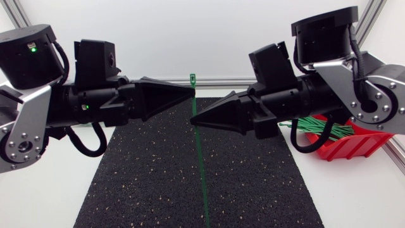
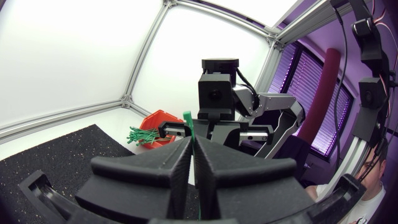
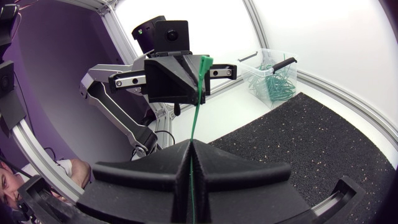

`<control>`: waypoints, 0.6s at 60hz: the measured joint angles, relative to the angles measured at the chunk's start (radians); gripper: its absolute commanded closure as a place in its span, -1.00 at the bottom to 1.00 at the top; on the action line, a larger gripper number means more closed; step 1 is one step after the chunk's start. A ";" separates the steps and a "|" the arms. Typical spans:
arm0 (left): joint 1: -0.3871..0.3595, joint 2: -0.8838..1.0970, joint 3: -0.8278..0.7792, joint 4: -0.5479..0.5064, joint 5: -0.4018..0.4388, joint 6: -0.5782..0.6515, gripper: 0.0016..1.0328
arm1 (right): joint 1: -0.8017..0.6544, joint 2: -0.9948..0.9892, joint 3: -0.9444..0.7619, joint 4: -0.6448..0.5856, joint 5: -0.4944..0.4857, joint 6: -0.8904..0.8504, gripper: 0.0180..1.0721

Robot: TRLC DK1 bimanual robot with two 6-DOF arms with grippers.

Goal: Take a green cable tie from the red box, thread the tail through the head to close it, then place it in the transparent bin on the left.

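Green cable tie (image 1: 200, 158) was held straight above the bench (image 1: 57, 202), pinched near its head by the left tool (image 1: 190, 93), fingers closed. Right tool (image 1: 193, 119) was closed on the strap just beside, tailward; the tail hung free.

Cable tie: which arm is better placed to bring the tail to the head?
Right, probably. The left gripper pinches the cable tie just under its head, steadying it; the right gripper holds the strap lower, on the side of the long free tail, so it can bend that round.
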 measured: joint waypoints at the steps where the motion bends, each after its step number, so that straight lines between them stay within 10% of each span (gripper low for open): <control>1: 0.000 0.000 0.000 0.000 0.000 0.000 0.93 | 0.001 0.000 0.000 0.000 0.000 0.000 0.89; 20: 0.000 0.000 0.000 -0.003 0.000 0.000 0.93 | 0.012 0.000 -0.001 0.007 0.005 0.000 0.84; 36: 0.003 0.000 0.001 -0.112 -0.024 0.003 0.93 | 0.003 -0.021 -0.001 -0.065 0.047 -0.050 -0.32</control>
